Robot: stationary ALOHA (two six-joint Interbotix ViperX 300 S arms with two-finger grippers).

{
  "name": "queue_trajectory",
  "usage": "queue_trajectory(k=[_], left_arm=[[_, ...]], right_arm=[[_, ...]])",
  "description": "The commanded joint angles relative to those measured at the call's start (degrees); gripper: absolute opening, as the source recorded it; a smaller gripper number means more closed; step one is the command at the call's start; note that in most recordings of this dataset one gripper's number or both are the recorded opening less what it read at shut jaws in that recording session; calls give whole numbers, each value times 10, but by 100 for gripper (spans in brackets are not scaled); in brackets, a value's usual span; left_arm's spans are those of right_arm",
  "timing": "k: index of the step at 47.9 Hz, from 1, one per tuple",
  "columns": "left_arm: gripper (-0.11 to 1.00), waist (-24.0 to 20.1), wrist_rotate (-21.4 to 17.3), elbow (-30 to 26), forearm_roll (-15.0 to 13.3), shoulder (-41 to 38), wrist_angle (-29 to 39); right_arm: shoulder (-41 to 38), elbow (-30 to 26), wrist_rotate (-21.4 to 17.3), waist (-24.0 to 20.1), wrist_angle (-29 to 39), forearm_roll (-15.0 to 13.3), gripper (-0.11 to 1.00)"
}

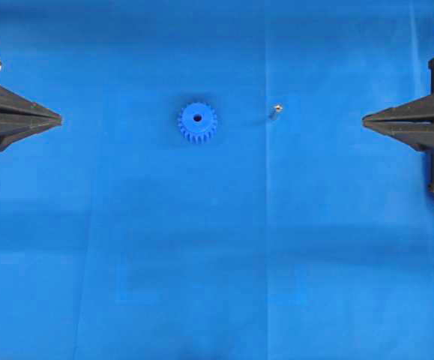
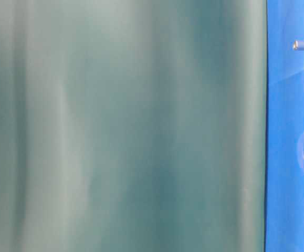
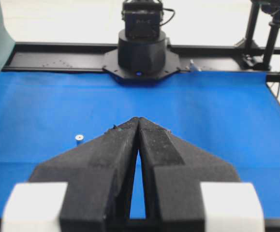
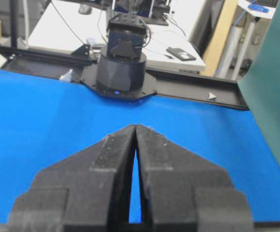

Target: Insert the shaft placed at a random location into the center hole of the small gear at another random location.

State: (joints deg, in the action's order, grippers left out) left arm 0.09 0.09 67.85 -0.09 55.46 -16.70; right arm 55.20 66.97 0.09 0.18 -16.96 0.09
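Bright, even light falls from above; shadows are faint. The blue cloth (image 1: pixel 217 262) shows soft creases and darker bands. In the table-level view a blurred green sheet (image 2: pixel 125 126) fills most of the frame. Both wrist views show grainy close foregrounds.

Left gripper (image 3: pixel 138 121): two matte black wedge-shaped fingers (image 3: pixel 108 150) with a grainy foam-like surface, tapering to a narrow tip. White blocks (image 3: pixel 33 205) at 7 and 5 o'clock of its wrist view.

Right gripper (image 4: pixel 135 128): same black wedge fingers (image 4: pixel 166 159), no white visible in its wrist view.

Arm base (image 3: pixel 141 48) at 12 o'clock: black round column on a flat mounting plate, boxy black motor on top, thin black cables trailing off.
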Motion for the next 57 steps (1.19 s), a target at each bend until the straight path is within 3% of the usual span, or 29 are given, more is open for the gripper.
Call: queue_trajectory(k=[1, 12, 28, 34, 45, 57], left_arm=[[0, -1, 9, -10, 2, 21, 29], [0, -1, 12, -11, 2, 40, 43], [0, -1, 12, -8, 2, 41, 42], [0, -1, 12, -8, 2, 41, 42], [0, -1, 12, -5, 2, 41, 43], [0, -1, 13, -2, 2, 41, 43]], right_arm=[[-4, -9, 6, -2, 1, -4, 0], [-18, -22, 6, 4, 24, -4, -6], [-84, -11, 0, 65, -29, 0, -2], [-140, -11, -1, 86, -61, 4, 14], [-261, -8, -1, 116, -141, 18, 71], [-382, -11, -2, 127, -211, 46, 65]])
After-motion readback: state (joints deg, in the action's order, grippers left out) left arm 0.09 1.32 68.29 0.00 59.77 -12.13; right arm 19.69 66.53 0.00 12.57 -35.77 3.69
